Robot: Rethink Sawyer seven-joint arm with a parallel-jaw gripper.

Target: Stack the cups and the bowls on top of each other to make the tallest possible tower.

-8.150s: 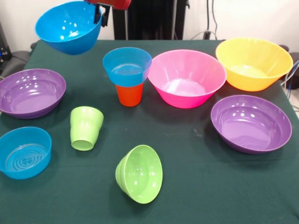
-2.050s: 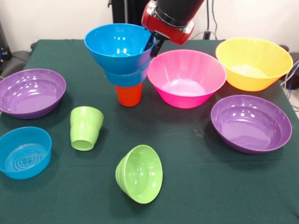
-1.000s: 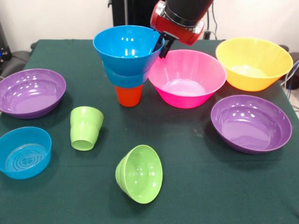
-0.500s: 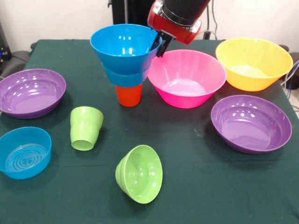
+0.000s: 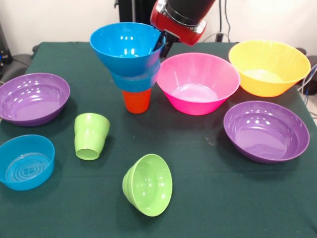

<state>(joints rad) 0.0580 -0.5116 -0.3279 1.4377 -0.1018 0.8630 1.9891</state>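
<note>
1. Gripper: my arm comes in from the top edge, and I read the fingers as closed on the right-hand rim of the large blue bowl, one inside and one outside the wall.
2. Change: over the last second the held bowl has slid left and sits off-centre, overhanging the smaller blue bowl beneath it. I judge I am still seating it, so letting go now could tip it.
3. Tower: the orange cup stands on the table as the base and carries the smaller blue bowl, so the stack is two pieces, with a third being placed.
4. Neighbours: the pink bowl stands just right of the tower, and the yellow-orange bowl beyond it.
5. Remaining stock: two purple bowls, a third blue bowl, the green cup lying on its side, and the small green bowl tipped on its side, all unstacked.
</note>
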